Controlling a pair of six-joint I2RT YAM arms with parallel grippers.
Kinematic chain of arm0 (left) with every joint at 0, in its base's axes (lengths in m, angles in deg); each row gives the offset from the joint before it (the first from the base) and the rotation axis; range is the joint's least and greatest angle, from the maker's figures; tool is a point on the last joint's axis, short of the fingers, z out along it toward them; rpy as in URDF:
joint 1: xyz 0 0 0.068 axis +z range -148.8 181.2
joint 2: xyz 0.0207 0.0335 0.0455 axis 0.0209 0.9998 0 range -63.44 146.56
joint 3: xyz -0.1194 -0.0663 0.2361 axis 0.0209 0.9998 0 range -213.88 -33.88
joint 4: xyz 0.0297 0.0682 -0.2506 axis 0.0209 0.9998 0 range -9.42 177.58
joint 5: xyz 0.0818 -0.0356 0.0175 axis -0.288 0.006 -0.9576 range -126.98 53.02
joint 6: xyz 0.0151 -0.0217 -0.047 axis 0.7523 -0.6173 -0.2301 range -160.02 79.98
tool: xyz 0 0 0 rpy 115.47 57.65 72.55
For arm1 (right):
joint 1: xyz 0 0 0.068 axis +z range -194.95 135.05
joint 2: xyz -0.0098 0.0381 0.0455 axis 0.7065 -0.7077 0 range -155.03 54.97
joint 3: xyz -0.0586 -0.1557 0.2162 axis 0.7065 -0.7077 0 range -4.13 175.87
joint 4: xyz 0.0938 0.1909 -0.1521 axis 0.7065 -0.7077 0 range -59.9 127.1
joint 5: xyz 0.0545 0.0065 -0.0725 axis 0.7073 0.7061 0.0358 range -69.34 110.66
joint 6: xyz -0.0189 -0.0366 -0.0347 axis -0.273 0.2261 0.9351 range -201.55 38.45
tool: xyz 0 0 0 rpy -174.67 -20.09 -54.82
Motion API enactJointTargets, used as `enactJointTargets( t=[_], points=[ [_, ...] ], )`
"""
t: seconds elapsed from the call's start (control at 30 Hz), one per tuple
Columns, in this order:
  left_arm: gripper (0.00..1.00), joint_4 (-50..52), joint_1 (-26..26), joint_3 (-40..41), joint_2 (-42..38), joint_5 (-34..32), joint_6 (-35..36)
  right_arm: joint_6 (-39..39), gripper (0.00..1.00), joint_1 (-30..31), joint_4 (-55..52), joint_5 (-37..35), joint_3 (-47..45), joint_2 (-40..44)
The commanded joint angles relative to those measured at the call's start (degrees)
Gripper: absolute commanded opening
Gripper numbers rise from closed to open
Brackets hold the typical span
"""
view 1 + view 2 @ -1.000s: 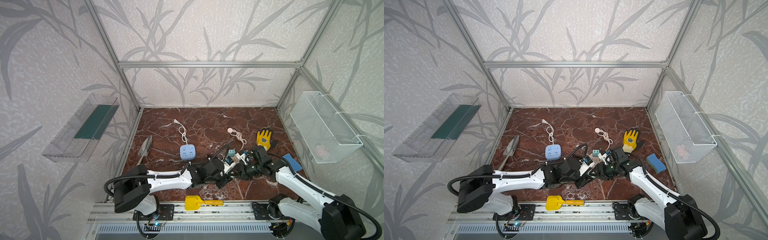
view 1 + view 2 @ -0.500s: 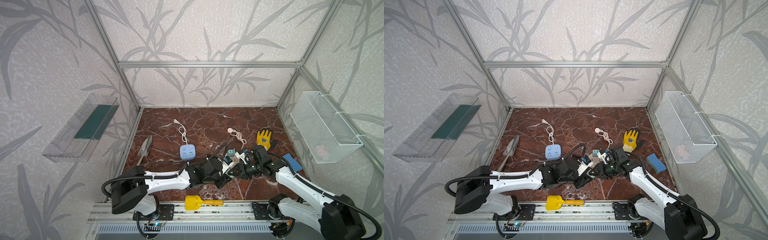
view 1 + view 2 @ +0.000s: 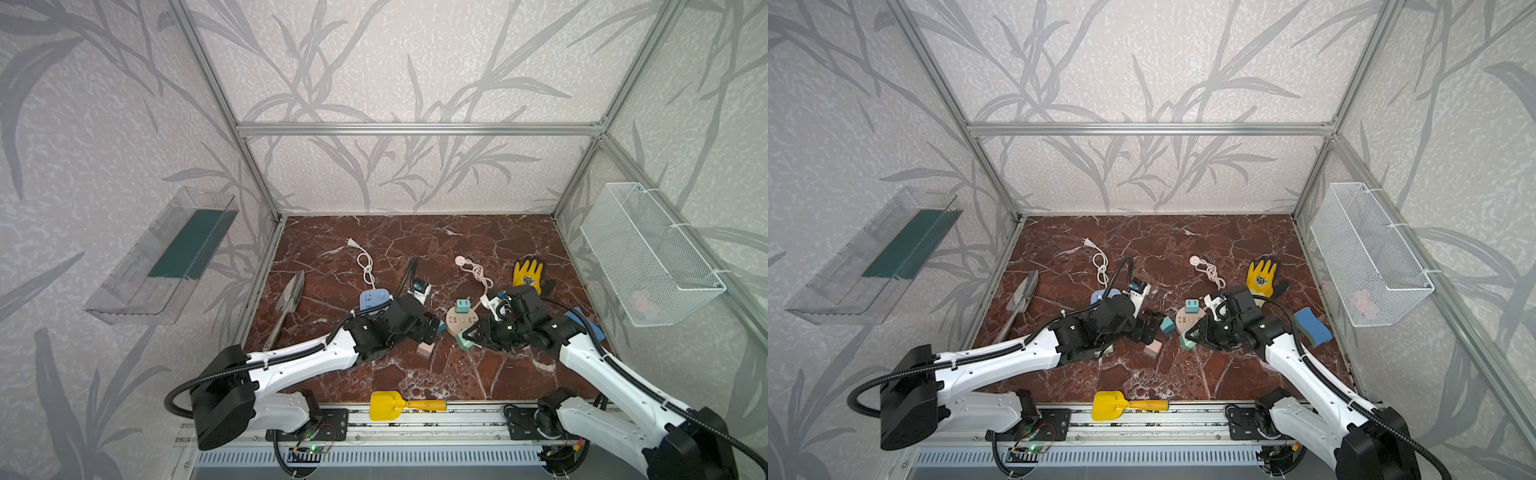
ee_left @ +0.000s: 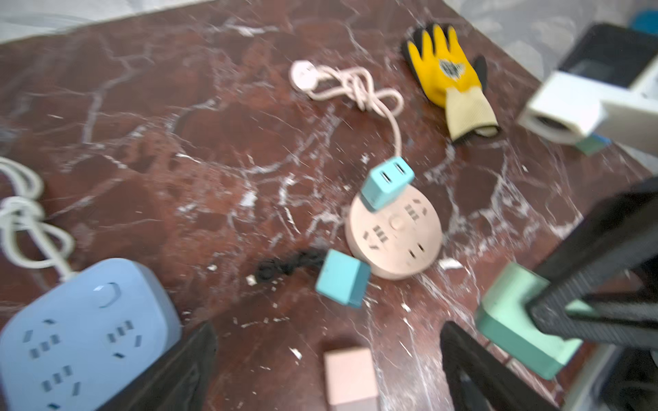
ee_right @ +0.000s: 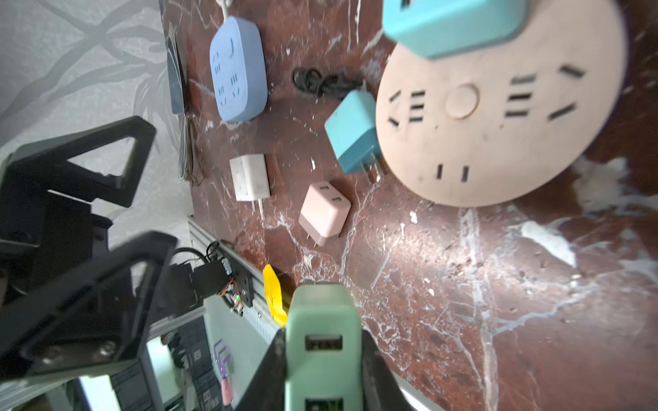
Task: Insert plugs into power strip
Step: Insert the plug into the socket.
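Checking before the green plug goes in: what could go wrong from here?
The strip lies unheld, the left gripper open beside it: a push could slide it. The loose teal plug lies at the strip's rim and may get knocked. The right gripper holds the green plug with prongs out of view, so alignment is unsure.

Your right gripper [image 3: 1192,337] grips the green plug [image 3: 1184,343] at the near rim of the round power strip [image 3: 1188,322]. A plugged-in teal plug [image 3: 1192,306] stands on it; loose teal plug [image 3: 1168,325] just beside, pink plug [image 3: 1152,348] near.
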Motion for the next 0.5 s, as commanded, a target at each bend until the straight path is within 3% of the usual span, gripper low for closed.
enactJointTargets(
  t=[0.0,0.23,0.47],
  points=[
    [0.98,3.2,3.7,-1.0,-1.0,-1.9,-5.4,-0.9,0.0,-0.1,-3.3,-9.4,3.2,0.3],
    [0.99,3.5,6.0,-2.1,0.1,-0.6,-8.1,-0.7,0.0,0.1,-4.6,-20.2,7.0,-0.9],
    [0.96,-0.9,7.1,0.1,0.3,0.8,-11.1,2.9,0.0,0.1,-4.6,-25.2,8.9,-2.7]
  ],
)
